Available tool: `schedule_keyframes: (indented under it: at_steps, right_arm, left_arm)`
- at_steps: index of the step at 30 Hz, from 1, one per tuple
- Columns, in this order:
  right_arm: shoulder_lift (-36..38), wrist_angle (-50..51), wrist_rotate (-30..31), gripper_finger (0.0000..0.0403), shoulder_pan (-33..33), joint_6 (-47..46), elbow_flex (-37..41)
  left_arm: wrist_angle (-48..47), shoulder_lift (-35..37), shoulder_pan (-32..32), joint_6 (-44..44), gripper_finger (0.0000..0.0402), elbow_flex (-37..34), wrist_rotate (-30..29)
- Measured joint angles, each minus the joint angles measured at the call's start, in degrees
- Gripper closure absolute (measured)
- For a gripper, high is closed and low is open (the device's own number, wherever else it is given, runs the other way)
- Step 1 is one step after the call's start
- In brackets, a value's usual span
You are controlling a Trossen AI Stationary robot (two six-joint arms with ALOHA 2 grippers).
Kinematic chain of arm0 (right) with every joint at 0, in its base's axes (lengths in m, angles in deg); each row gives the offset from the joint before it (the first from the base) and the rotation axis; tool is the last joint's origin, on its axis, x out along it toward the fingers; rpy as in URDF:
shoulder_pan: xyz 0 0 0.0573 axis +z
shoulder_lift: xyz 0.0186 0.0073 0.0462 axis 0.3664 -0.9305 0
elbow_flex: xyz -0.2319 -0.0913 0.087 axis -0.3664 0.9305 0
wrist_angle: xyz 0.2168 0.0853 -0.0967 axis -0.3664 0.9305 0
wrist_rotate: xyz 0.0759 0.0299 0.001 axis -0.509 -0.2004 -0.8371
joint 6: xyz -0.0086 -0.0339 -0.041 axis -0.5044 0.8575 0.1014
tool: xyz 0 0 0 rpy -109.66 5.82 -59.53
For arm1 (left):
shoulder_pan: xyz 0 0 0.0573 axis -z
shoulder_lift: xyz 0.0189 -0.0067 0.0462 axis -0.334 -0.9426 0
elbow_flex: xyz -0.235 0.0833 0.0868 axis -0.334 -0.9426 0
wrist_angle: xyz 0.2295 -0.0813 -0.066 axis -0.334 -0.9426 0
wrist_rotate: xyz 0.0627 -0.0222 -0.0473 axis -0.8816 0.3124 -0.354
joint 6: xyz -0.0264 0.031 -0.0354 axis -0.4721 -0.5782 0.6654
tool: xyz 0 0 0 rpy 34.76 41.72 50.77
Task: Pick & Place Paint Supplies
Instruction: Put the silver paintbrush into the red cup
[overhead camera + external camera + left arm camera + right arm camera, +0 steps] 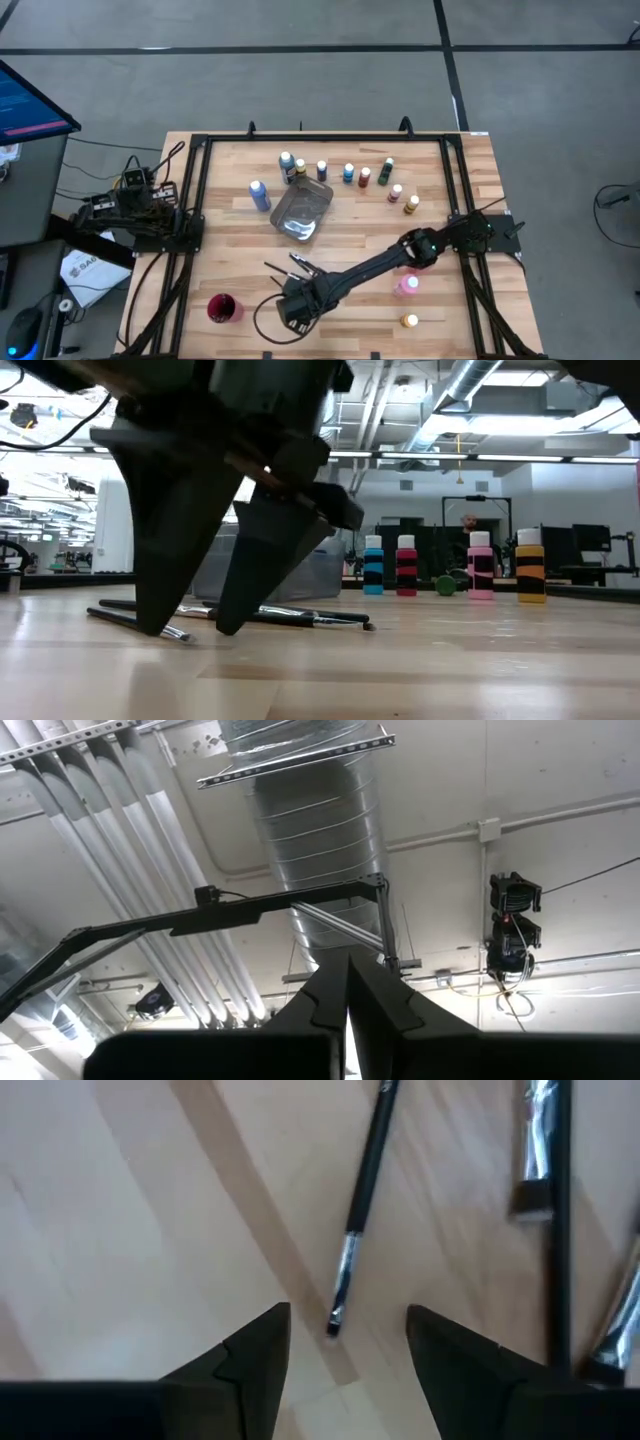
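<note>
Right gripper (348, 1345) is down low over the wood, fingers spread apart with nothing between them, and the thin paintbrush (362, 1200) lies just ahead of the gap, its metal-collared tip pointing into the space between the two fingertips, its dark handle running away toward the top of the wrist picture. More brushes (548, 1210) lie at the right edge of that picture, side by side. From table height, the two dark fingers (165, 550) fill the left half of the frame, tips at or just above the boards, and the scattered brushes (300, 616) lie flat right behind them. From overhead, the right gripper (298, 300) sits lower centre of the frame, its arm stretched in from the right, the brushes (290, 265) just above it. Outward from there: the grey metal tray (301, 211) is in the middle, a blue bottle (260, 195) to its left, a row of small paint bottles (349, 173) across the upper part, a pink bottle (408, 285) and a yellow one (409, 321) at lower right. The red cup (224, 309) stands lower left. The left gripper (347, 1005) is parked off at the left edge, fingers pressed together, pointing up at the ceiling.
</note>
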State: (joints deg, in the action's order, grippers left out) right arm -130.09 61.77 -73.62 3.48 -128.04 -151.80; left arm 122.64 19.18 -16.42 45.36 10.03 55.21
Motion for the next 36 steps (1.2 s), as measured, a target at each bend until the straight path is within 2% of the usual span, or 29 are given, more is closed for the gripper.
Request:
schedule_keyframes:
  at_steps: [13,28,31,36]
  right_arm:
    - [-0.7,3.4,2.8,0.0211,1.1,-0.9,-0.2]
    - [-0.8,3.0,3.0,0.0241,0.0,0.3,0.0]
    - [-0.8,3.4,2.3,0.0259,-0.4,0.5,0.0]
    - [-0.7,4.9,-0.2,0.0316,-1.3,0.0,0.0]
  left_arm:
    - [0.0,0.0,0.0,0.0,0.0399,0.0,0.0]
    - [0.0,0.0,0.0,0.0,0.0399,0.0,0.0]
    - [0.0,0.0,0.0,0.0,0.0399,0.0,0.0]
    - [0.0,0.0,0.0,0.0,0.0399,0.0,0.0]
